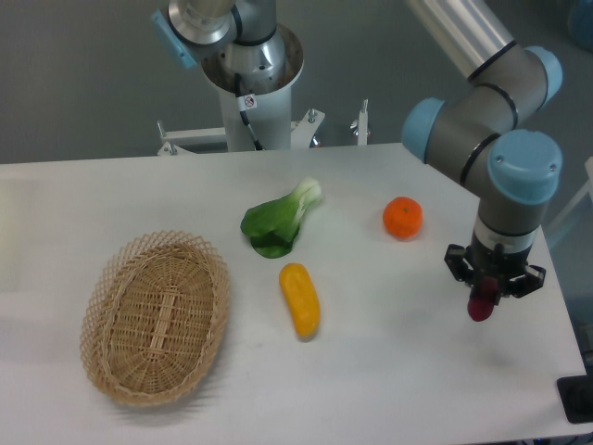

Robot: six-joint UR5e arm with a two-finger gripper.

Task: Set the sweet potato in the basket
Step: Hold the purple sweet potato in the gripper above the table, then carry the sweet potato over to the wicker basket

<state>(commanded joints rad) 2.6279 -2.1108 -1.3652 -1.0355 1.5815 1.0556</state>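
The sweet potato is a small reddish-purple tuber; only its lower end shows below my gripper, which is shut on it near the table's right side. It hangs well above the table surface. The basket is a large oval light tan wicker basket at the front left of the table, empty, far to the left of the gripper.
A yellow-orange oblong vegetable lies in the middle of the table. A green bok choy lies behind it. A round orange fruit sits at the back right. The table's right edge is close to the gripper.
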